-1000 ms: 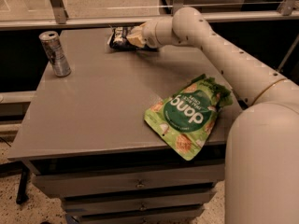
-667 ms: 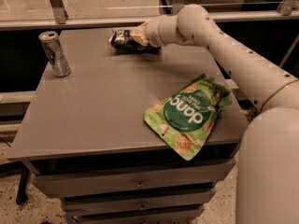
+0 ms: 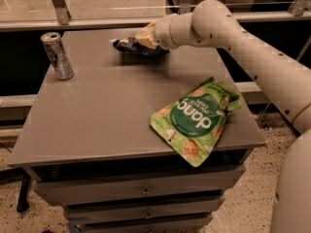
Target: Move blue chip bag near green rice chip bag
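The blue chip bag is a small crinkled navy bag held just above the back middle of the grey table. My gripper is right on the bag's right end, reaching in from the right and covering part of it. The green rice chip bag lies flat at the table's front right corner, with its lower end over the front edge. It is well apart from the blue bag, toward the front right.
A silver can stands upright at the table's back left. Behind the table runs a rail with metal posts. Drawers sit under the tabletop. My arm spans the right side above the table.
The blue bag and my gripper have shifted slightly toward the front and right. The arm's elbow has swung to the right. The can and the green bag have not moved.
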You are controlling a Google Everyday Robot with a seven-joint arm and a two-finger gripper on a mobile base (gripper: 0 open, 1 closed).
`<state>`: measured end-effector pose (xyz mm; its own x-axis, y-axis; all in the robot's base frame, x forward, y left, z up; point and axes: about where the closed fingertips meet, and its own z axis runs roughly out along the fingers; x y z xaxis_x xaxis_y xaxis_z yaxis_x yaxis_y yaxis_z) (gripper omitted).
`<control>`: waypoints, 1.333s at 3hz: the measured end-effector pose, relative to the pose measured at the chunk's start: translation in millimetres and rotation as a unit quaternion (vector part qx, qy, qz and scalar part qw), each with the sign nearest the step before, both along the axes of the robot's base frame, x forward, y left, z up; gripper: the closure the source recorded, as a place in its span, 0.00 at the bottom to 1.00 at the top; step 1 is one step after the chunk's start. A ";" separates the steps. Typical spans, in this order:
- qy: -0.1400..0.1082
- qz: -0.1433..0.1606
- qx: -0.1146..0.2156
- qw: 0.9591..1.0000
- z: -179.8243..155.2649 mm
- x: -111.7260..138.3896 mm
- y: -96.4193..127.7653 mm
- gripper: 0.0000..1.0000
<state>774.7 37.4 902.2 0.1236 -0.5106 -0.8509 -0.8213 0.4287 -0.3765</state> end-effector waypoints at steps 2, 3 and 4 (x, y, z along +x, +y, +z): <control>0.030 0.029 -0.033 0.999 8.6 -60.9 -26.0 1.00; 0.065 0.038 -0.053 0.996 8.1 -101.4 -42.4 1.00; 0.105 0.035 -0.065 0.992 5.8 -141.8 -60.9 1.00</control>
<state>632.9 -23.5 908.0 -0.0104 -0.6142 -0.7891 -0.9131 0.3275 -0.2428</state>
